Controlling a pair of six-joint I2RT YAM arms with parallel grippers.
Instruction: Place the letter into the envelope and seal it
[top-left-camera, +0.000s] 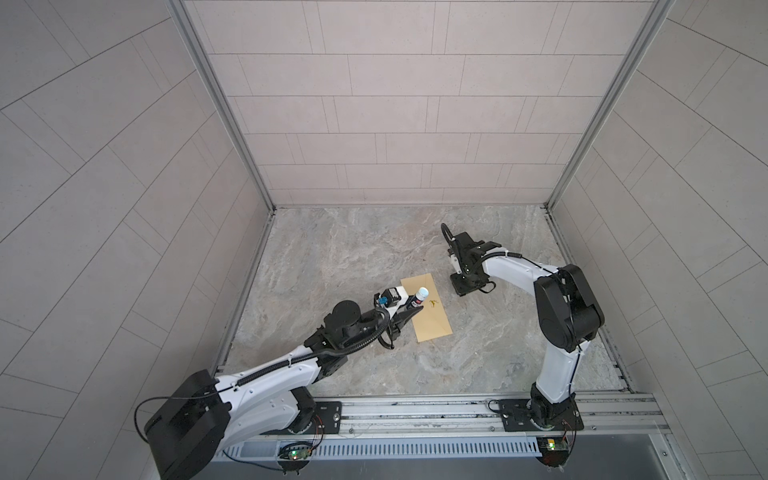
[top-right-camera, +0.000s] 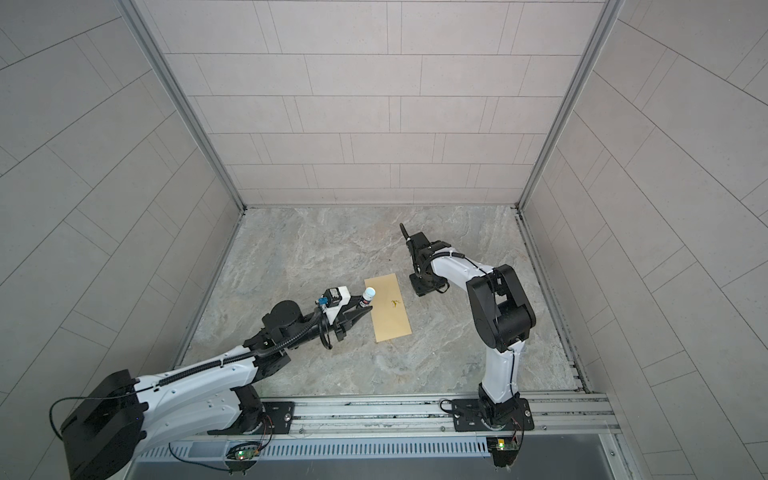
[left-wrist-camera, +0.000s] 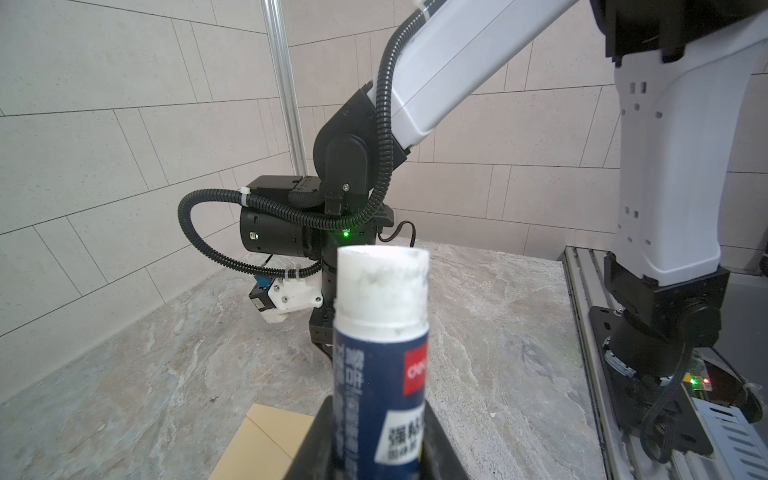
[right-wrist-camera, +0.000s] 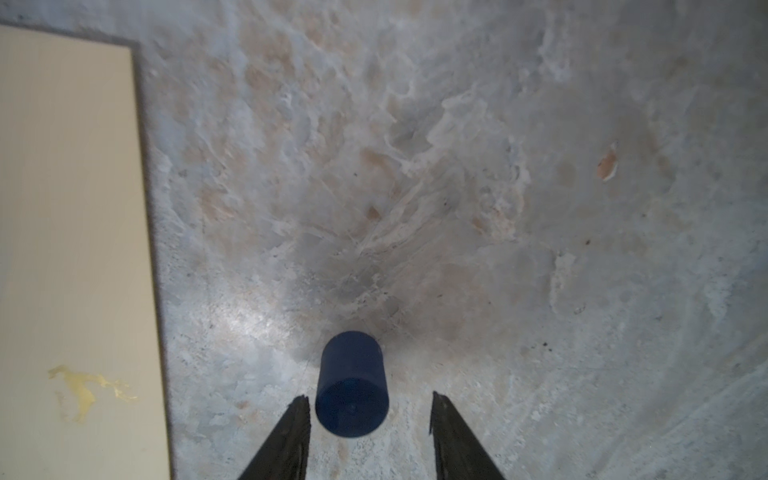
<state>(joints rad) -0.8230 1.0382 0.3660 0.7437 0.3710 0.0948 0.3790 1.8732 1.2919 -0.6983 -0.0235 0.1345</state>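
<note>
The yellow-tan envelope (top-left-camera: 430, 316) (top-right-camera: 390, 316) lies flat on the marble table, with a small yellow smear (right-wrist-camera: 89, 386) on its face; the letter is hidden from view. My left gripper (top-left-camera: 415, 308) (left-wrist-camera: 378, 449) is shut on a blue glue stick (left-wrist-camera: 380, 332) (top-left-camera: 420, 297) over the envelope's left edge, its white uncapped end pointing up. My right gripper (right-wrist-camera: 370, 399) (top-left-camera: 463, 289) points down at the table just right of the envelope (right-wrist-camera: 70, 249), open. The dark blue cap (right-wrist-camera: 351, 386) stands between its fingers, a gap showing on one side.
Bare marble tabletop (top-left-camera: 353, 257) surrounds the envelope, closed in by tiled walls at the back and both sides. A metal rail (top-left-camera: 415, 411) carrying both arm bases runs along the front edge.
</note>
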